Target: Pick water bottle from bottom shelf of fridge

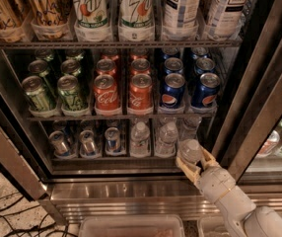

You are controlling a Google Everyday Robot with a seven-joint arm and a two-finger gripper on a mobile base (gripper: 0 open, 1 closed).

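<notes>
The fridge (131,195) stands open with its steel base towards me. The water bottle is held in my gripper just in front of the bottom shelf's right end, a little further forward than the two like bottles (140,138) to its left. My gripper (193,158) reaches up from the lower right. One tan finger lies on each side of the bottle, and the jaws are closed against it. The bottle's lower part is hidden behind the fingers.
Silver-blue cans (87,142) fill the shelf's left lanes. Green, red cola (106,94) and blue cans sit on the rack above. The fridge's right frame post (259,102) runs close beside my arm. A clear bin (131,226) and cables (8,216) lie on the floor below.
</notes>
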